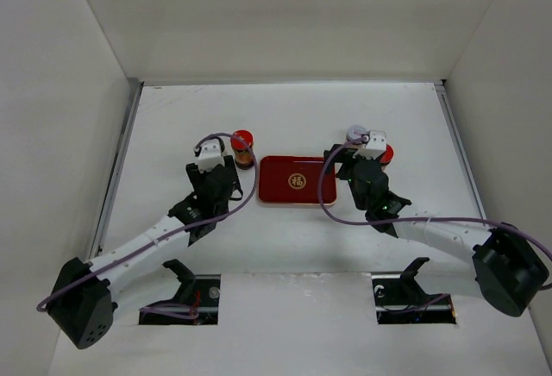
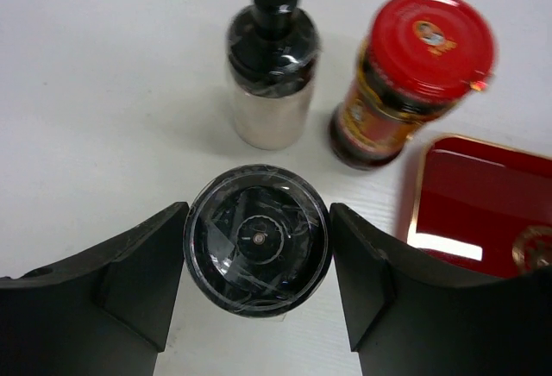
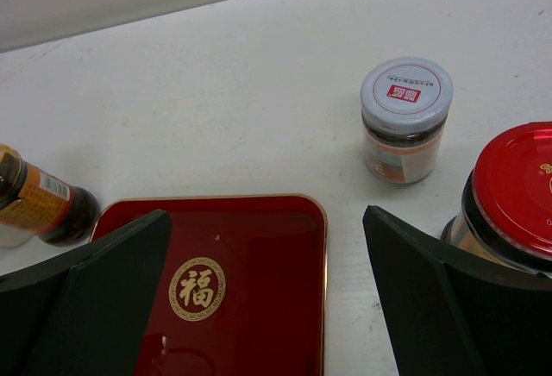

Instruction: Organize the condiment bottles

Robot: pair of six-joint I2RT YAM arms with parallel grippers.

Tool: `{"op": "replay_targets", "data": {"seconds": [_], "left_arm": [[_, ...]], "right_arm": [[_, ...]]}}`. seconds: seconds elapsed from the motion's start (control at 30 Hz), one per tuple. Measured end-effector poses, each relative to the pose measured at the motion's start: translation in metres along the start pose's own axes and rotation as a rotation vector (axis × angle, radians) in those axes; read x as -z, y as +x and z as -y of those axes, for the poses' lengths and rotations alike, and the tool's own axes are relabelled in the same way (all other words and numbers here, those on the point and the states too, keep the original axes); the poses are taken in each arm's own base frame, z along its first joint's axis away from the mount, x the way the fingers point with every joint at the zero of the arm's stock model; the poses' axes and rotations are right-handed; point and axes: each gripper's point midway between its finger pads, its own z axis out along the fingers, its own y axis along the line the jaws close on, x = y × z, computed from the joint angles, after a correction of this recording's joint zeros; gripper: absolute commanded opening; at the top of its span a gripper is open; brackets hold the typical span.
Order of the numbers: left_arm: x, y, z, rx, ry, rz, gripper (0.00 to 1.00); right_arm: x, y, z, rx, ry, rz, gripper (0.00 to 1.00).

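Left gripper (image 2: 259, 214) clasps a clear-lidded black jar (image 2: 257, 240), with one dark finger touching each side of it, and the jar is held up off the white table (image 2: 95, 91). Looking down through this wrist camera, I see a slim bottle (image 2: 272, 74) just beyond the jar, with a black top and a shiny silver body. To the right of that bottle, near it but apart, stands a red-capped sauce jar (image 2: 414, 74) with a dark body and a yellow-and-red label. All three are to the left of the dark-red tray (image 2: 483, 195), close to its far left corner. From the top camera I see the tray lying flat in the middle of the table, between my two arms. The right gripper (image 3: 266, 221) is spread wide and holds nothing. Its left finger (image 3: 103, 281) hangs over the tray beside the gold emblem (image 3: 197, 289), and its right finger partly hides a red-lidded jar (image 3: 517, 191). Farther off, a small grey-lidded jar (image 3: 405, 117) with a red mark on its lid stands apart from that one. Both are off the tray's right side.
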Motion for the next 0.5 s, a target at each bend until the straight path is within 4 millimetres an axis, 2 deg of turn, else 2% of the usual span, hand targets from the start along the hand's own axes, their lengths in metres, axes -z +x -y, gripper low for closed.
{"op": "replay_targets", "data": {"seconds": [0.27,0.37,0.5], "left_arm": [[0.046,-0.015,0.056,-0.009,0.213,0.052,0.38],[0.051,-0.019,0.084,-0.033,0.26,0.052,0.38],[0.043,-0.02,0.122,-0.069,0.291,0.061,0.38]], "right_arm": [[0.0,-0.001,0.0,-0.003,-0.001,0.003,1.0],[0.002,-0.005,-0.001,-0.012,-0.005,0.014,1.0],[0.004,-0.005,0.001,-0.021,-0.007,0.022,1.0]]}}
